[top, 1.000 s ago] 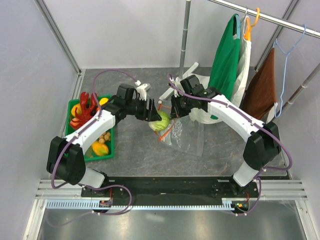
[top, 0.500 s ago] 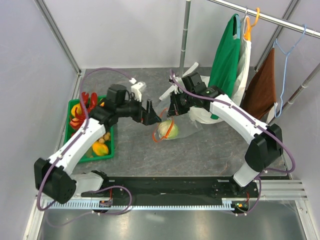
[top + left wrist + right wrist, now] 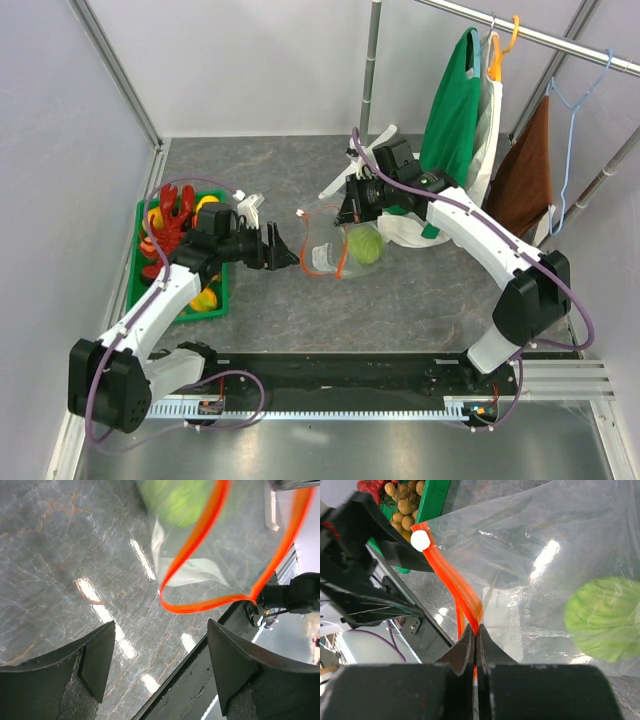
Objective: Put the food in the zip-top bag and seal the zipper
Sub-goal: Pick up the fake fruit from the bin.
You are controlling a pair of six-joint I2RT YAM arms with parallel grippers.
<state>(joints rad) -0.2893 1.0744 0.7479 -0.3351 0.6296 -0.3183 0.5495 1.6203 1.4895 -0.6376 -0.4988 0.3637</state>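
The clear zip-top bag (image 3: pixel 335 258) lies mid-table with its mouth open to the left. The pale green cabbage (image 3: pixel 365 243) sits inside it and also shows in the right wrist view (image 3: pixel 605 620). My right gripper (image 3: pixel 350 212) is shut on the red-orange zipper (image 3: pixel 452 580) and holds that edge up. My left gripper (image 3: pixel 287 250) is open and empty, just left of the bag mouth, whose zipper loop (image 3: pixel 210 560) hangs ahead of it. The red lobster (image 3: pixel 170 222) and the mango (image 3: pixel 200 298) lie in the tray. The tan-brown balls (image 3: pixel 402 505) show in the right wrist view.
The flat green tray (image 3: pixel 140 262) sits at the left by the side rail. A white cloth bag (image 3: pixel 405 228) lies under my right arm. A clothes rack with green (image 3: pixel 450 110) and brown (image 3: pixel 525 175) garments stands at the back right, with a metal pole (image 3: pixel 370 70).
My left gripper let the cabbage go into the bag, opened and drew back left toward the tray. My right gripper kept the zipper edge and the cabbage slid deeper to the right.
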